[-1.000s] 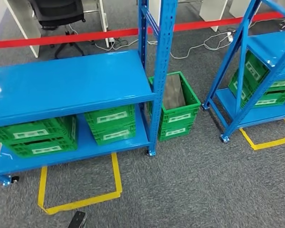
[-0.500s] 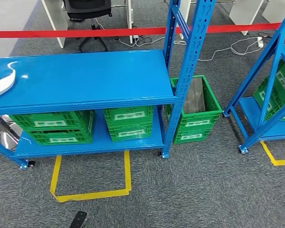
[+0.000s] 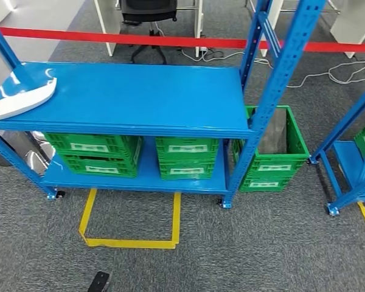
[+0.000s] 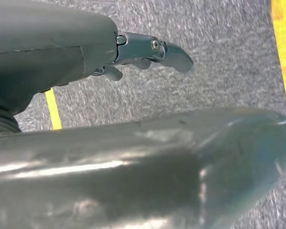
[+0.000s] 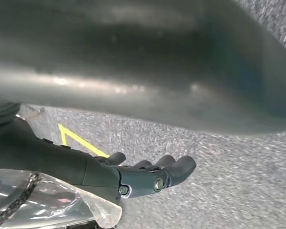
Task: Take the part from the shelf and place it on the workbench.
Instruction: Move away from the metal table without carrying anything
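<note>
From my console, the left hand point(image 4: 148, 50) hangs at the robot's side over grey carpet, fingers stretched out and apart with nothing in them. The white part point(image 3: 20, 100) lies well ahead of that hand and far above it, on the far-left end of the blue shelf point(image 3: 139, 97), its curved edge reaching the front lip. Under that deck, lower than the part and nearer hand height, stand green crates point(image 3: 98, 153), and the yellow tape box point(image 3: 130, 243) marks the floor in front. Further right, a green floor crate point(image 3: 272, 164) sits beside the shelf post, with a second rack point(image 3: 350, 164) beyond it. The right hand point(image 5: 148, 176) hangs low too, fingers loosely extended, holding nothing.

My judgement: with the part on the shelf and both hands empty and down, the step in hand is lining up for the pick. The part lies well off to the left of both hands, so I'd want the body squared up closer to that end, then the left arm raised above the deck and the fingers brought around the part's thin edge. I can't see the workbench.
</note>
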### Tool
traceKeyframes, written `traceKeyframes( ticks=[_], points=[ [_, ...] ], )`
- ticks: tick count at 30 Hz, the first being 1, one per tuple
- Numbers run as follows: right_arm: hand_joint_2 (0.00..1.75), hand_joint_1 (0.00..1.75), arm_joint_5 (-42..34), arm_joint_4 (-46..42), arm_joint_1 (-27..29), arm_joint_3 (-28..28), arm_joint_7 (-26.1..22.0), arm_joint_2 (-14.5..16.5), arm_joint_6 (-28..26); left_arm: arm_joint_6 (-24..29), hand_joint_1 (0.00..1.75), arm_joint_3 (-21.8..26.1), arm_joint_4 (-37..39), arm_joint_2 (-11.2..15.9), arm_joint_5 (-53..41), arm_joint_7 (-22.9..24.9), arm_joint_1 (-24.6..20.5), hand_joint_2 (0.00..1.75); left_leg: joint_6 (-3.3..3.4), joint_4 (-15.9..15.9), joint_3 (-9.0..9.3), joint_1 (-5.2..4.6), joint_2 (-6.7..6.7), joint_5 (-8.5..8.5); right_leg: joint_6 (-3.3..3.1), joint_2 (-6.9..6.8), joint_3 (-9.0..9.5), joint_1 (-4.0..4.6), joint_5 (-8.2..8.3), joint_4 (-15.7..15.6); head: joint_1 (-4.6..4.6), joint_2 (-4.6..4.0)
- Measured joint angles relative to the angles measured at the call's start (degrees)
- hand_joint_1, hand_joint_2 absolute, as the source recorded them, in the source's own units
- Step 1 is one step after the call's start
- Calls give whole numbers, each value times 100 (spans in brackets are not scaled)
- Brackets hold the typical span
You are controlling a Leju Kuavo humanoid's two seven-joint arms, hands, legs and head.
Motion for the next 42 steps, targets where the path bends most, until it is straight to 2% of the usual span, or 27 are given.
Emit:
traceKeyframes(
  ticks=[1, 3, 4, 6, 7, 8, 9, 10, 12, 13, 14, 16, 18, 19, 20, 22, 23, 24, 25, 27, 29, 30, 33, 34, 37, 39, 42],
  points=[
    [0, 0, 1, 0, -9, 2, -1, 1, 0, 1, 0, 1, 0, 2, 1, -1, 7, 0, 44, -5, -1, -1, -41, 5, 25, -16, 20, -11, -12, 1, 0, 0],
    [0, 0, 2, 2, -19, 5, -6, 7, 1, 3, 0, 2, 0, 5, 1, -3, 11, 0, 114, -24, -6, 12, -121, 37, 84, 122, -38, -41, -161, 183, 20, 0],
    [0, 0, 1, 3, -19, 7, -9, 9, 2, 3, 0, 2, 0, 3, 0, -5, 7, 0, 139, -33, -9, 22, -162, 50, 109, 242, -170, -52, -325, 458, 31, 0],
    [0, 0, -8, 4, -13, 8, -11, 11, 3, 3, 0, 2, 0, 1, -1, -9, 3, 0, 161, -34, -24, 19, -250, 56, 135, 422, -560, -61, -691, 1267, 46, 0],
    [0, 0, -11, 4, -5, 8, -10, 11, 3, 3, 0, 3, 0, 1, -1, -10, 5, 0, 166, -34, -27, 15, -303, 55, 135, 452, -737, -61, -780, 1595, 46, 0],
    [0, 0, -13, 4, 4, 8, -9, 11, 4, 4, 0, 5, 0, 2, -1, -10, 9, 0, 167, -34, -24, 11, -361, 53, 124, 467, -831, -60, -752, 1724, 46, 0],
    [0, 0, -12, 4, 12, 8, -9, 11, 4, 4, 0, 7, 0, 3, -2, -10, 11, 0, 167, -34, -18, 7, -421, 53, 104, 481, -820, -59, -611, 1621, 45, 0],
    [0, 0, -10, 4, 17, 8, -9, 11, 4, 5, 0, 8, 0, 2, -3, -10, 10, 0, 166, -34, -10, 3, -487, 52, 71, 520, -704, -56, -382, 1301, 45, 0],
    [0, 0, -9, 4, 18, 8, -9, 7, 4, 4, 0, 9, 0, -6, -9, -11, 0, 0, 151, -30, -14, 2, -602, 51, -20, 760, -378, -49, 16, 492, 43, 0],
    [0, 0, -8, 4, 20, 9, -8, 5, 4, 4, 0, 10, 0, -11, -13, -11, -7, 0, 126, -25, -30, 9, -659, 55, -57, 871, -253, -43, 113, 218, 46, 0],
    [0, 0, -5, 4, 21, 9, -6, 3, 2, 3, 0, 13, 0, -15, -15, -12, -9, 0, 91, -27, -52, 22, -708, 64, -81, 946, -193, -32, 132, 93, 44, 0],
    [0, 0, -1, 4, 17, 10, 6, 3, -5, 3, 0, 29, 0, -16, -19, -13, -2, 0, -2, -60, -78, 49, -801, 100, -106, 893, -150, -17, 150, 29, 49, 0],
    [0, 0, 1, 4, 9, 10, 15, 8, -8, 3, 0, 51, 0, -13, -20, -14, 8, 0, -58, 5, -117, 43, -694, 40, -141, 795, -104, -34, 208, -75, 38, 0],
    [0, 0, -4, 4, 13, 10, 15, 10, -5, 3, 0, 60, 0, -11, -21, -15, 0, 0, -73, 208, -208, 32, -574, -93, -158, 736, -81, -47, 232, -123, 21, 0],
    [0, 0, -9, 4, 19, 10, 15, 11, -2, 3, 0, 64, 0, -9, -21, -16, -10, 0, -81, 530, -353, 26, -438, -278, -171, 677, -68, -45, 239, -139, 7, 0],
    [0, 0, -19, 4, 31, 10, 29, 11, 7, 3, 0, 72, 0, -6, -21, -17, -21, 0, -110, 1307, -703, 27, -307, -626, -189, 567, -68, -32, 234, -141, -13, 0],
    [0, 0, -20, 4, 31, 10, 37, 11, 10, 3, 0, 74, 0, -4, -21, -17, -14, 0, -125, 1507, -783, 30, -290, -665, -190, 527, -70, -28, 229, -136, -14, 0],
    [0, 0, -22, 4, 28, 10, 44, 11, 15, 3, 0, 76, 0, -2, -22, -17, -4, 0, -138, 1487, -755, 35, -283, -591, -187, 498, -70, -27, 223, -127, -15, 0],
    [0, 0, -23, 4, 26, 10, 47, 11, 20, 3, 0, 78, 0, 1, -22, -17, 4, 0, -147, 1225, -609, 42, -276, -420, -175, 480, -67, -31, 213, -112, -14, 0],
    [0, 0, -21, 4, 21, 10, 50, 13, 30, 3, 0, 80, 0, 4, -24, -16, 5, 0, -147, 434, -196, 49, -248, -80, -122, 460, -76, -24, 174, -49, -18, 0],
    [0, 0, -20, 4, 17, 10, 65, 13, 34, 3, 0, 82, 0, -4, -27, -10, 2, 0, -99, -3, 13, 46, -232, 30, -72, 456, -114, -4, 127, 29, -8, 0],
    [0, 0, -19, 4, 14, 10, 79, 11, 37, 4, 0, 83, 0, -7, -30, 0, 6, 0, -73, -39, 20, 39, -233, 16, -96, 459, -137, 7, 115, 57, -1, 0],
    [0, 0, -16, 6, 13, 10, 125, 13, 67, 9, 0, 85, 0, -4, -38, 43, 19, 131, -40, -37, 10, 22, -236, 24, -230, 465, -157, 3, 128, 51, 2, 0],
    [0, 0, -15, 7, 11, 10, 136, 14, 75, 11, 0, 86, 0, -4, -44, 52, 19, 175, -29, -37, 9, 16, -236, 24, -238, 465, -158, 1, 133, 39, 1, 0],
    [0, 0, -15, 7, 6, 10, 155, 14, 84, 15, 0, 86, 0, -9, -64, 63, 18, 175, 9, -37, 12, 3, -236, 17, -228, 467, -158, -5, 149, 10, 2, 0],
    [0, 0, -15, 7, 7, 10, 155, 14, 87, 21, 0, 86, 0, -9, -68, 65, 17, 175, 23, -35, 8, -6, -236, 15, -193, 467, -145, -12, 164, -1, 2, 0],
    [0, 0, -14, 7, 9, 10, 156, 15, 90, 23, 0, 87, 0, -8, -69, 66, 17, 175, 32, -28, -2, -21, -235, 20, -59, 468, -123, -36, 175, -10, -1, 0]
  ],
)
